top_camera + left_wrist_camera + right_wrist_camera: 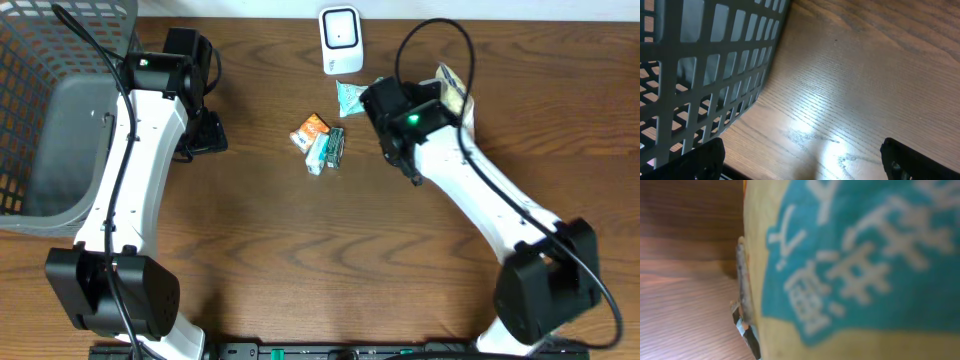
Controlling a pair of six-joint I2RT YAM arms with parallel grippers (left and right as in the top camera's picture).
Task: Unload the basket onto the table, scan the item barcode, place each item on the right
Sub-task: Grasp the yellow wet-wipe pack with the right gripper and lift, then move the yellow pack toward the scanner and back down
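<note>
Grey plastic mesh basket (40, 60) fills the far-left corner of the wooden table (300, 250), with the left gripper (205, 135) just to its right, jaws spread wide above the table. A white box-shaped barcode scanner (340, 40) stands at the far edge, centre. In front of it lies a teal packet (350, 95). Nearer still, an orange packet (313, 127), a white-and-green packet (318, 155) and a dark packet (337, 146) lie clustered together. Right of the scanner, the right gripper (437, 100) clasps a yellow-and-teal packet (455, 85).

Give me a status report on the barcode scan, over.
Left gripper open, by basket. Right gripper shut on yellow packet, right of scanner. Loose packets mid-table, not blocking.
</note>
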